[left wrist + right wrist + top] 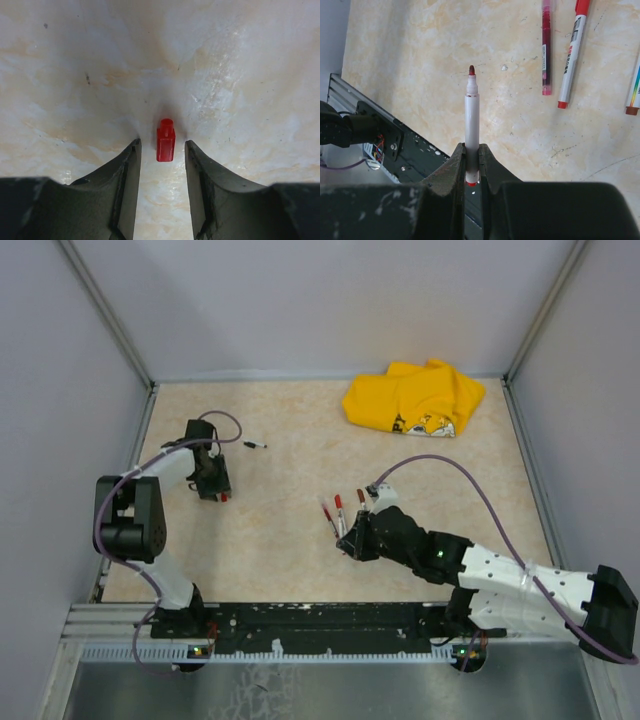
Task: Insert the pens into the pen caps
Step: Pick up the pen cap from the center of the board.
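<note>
Left wrist: red cap (165,141) between parted tips of left claw (162,142), untouched; right claw (471,146) tight around uncapped pen (471,110).

Your beige marbled tabletop (300,430), dotted with small dark specks, pale grey walls (300,300) boxing you in on three sides, metal corner posts (105,310), slotted aluminium rail (100,625) along your near edge, soft even light

My table (300,420): beige mottled top, faintly scuffed. Yellow cloth (415,398) lay crumpled at 1 o'clock, near far edge. Small dark piece (257,444) lay at 10 o'clock, too small for me to name. Red cap (165,140) lay flat at 9 o'clock. Three pens (572,55) lay side by side near centre.
</note>
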Robot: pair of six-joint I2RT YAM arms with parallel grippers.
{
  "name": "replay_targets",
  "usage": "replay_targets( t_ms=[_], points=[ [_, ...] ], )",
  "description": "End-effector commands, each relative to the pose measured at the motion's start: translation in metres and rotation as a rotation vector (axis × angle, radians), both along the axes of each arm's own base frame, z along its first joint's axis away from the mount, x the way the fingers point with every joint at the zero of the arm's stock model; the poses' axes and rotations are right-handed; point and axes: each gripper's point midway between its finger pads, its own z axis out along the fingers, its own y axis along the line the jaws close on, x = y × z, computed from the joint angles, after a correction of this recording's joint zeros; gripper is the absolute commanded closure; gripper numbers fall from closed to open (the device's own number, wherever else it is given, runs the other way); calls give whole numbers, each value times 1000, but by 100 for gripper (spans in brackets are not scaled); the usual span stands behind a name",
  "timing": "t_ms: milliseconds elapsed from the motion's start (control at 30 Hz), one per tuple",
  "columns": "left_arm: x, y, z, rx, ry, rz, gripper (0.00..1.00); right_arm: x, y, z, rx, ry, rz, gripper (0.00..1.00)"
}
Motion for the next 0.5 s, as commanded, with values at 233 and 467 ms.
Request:
replay_targets(
  t_ms=[233, 467],
  points=[
    [1, 1, -4, -2, 36, -13, 63, 4, 0, 11, 23, -46, -6, 97],
    [0, -4, 0, -19, 17, -54, 77, 3, -1, 15, 31, -50, -4, 97]
  ],
)
